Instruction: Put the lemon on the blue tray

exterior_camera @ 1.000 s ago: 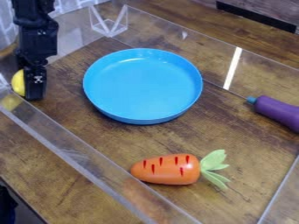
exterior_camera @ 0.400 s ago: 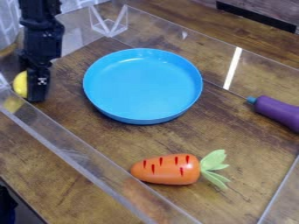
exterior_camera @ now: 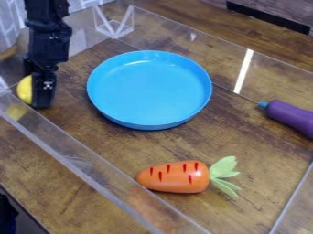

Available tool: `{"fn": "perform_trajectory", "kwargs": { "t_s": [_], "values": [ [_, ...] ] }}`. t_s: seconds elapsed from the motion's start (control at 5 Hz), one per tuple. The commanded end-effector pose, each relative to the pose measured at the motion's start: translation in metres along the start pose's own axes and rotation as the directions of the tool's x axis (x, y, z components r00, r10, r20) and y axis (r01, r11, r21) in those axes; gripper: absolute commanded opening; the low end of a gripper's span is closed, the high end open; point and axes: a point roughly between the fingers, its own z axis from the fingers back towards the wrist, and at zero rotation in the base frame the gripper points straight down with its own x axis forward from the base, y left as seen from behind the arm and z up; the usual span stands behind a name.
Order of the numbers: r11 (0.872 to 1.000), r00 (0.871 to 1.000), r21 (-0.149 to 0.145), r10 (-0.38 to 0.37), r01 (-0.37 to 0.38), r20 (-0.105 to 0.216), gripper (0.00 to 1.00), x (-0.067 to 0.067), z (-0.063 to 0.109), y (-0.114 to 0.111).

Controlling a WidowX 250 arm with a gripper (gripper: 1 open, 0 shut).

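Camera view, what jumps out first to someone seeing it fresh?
The blue tray dominates the middle of the wooden table and has nothing in it. A carrot lies in front of it near the bottom edge. At far left the black hand is down beside the lemon, which it partly hides.

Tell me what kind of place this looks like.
Probably a robot test bench rather than a real kitchen: a wooden table fenced by clear plastic walls, with toy food on it, a carrot, an eggplant and a lemon, plus a blue tray.
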Motion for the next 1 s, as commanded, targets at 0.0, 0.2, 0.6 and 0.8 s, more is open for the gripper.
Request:
{"fn": "perform_trajectory", "kwargs": {
  "t_s": [0.0,0.2,0.6,0.8],
  "values": [
    [0.998,0.999,0.058,-0.010,0.008,0.036,0.00,0.007,0.023,0.004],
    [0.998,0.999,0.060,-0.012,0.010,0.032,0.00,0.008,0.025,0.004],
    [0.998,1.000,0.065,-0.015,0.013,0.024,0.00,0.011,0.032,0.002],
    [0.997,1.000,0.072,-0.017,0.015,0.020,0.00,0.013,0.038,-0.001]
  ]
}}
